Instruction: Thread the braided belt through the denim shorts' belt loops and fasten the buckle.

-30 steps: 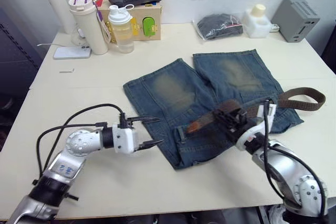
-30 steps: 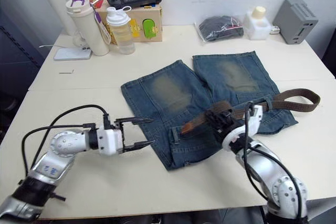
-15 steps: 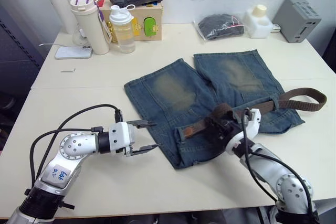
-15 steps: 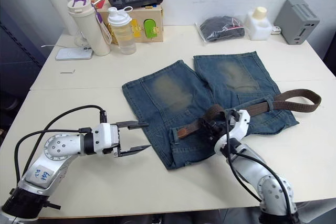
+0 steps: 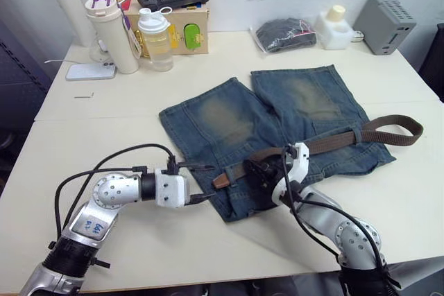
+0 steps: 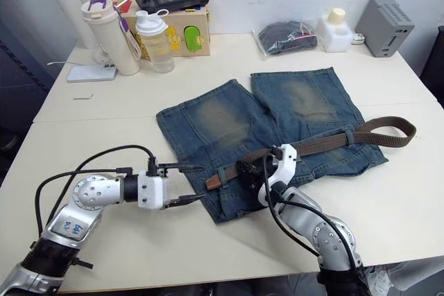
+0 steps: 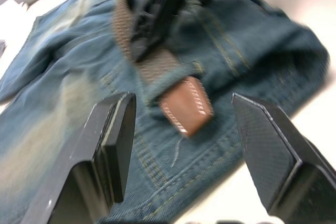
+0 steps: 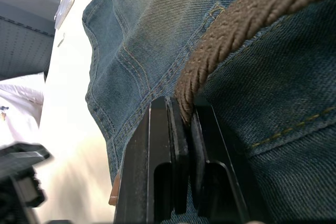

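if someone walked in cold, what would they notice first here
Probably the denim shorts spread flat mid-table, with the braided belt lying across the waistband and looping off past the shorts' edge on the robot's right. Next, the right gripper shut on the belt over the waistband, while the open left gripper faces the belt's leather tip, which pokes out of a belt loop.

At the far left stand a white bottle [image 5: 109,35], a shaker [image 5: 155,39] and a phone [image 5: 91,71]; far right, a grey box [image 5: 384,23].

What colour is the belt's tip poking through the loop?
The braided belt has a reddish-brown leather tip with pale stitching, clearest in the left wrist view.
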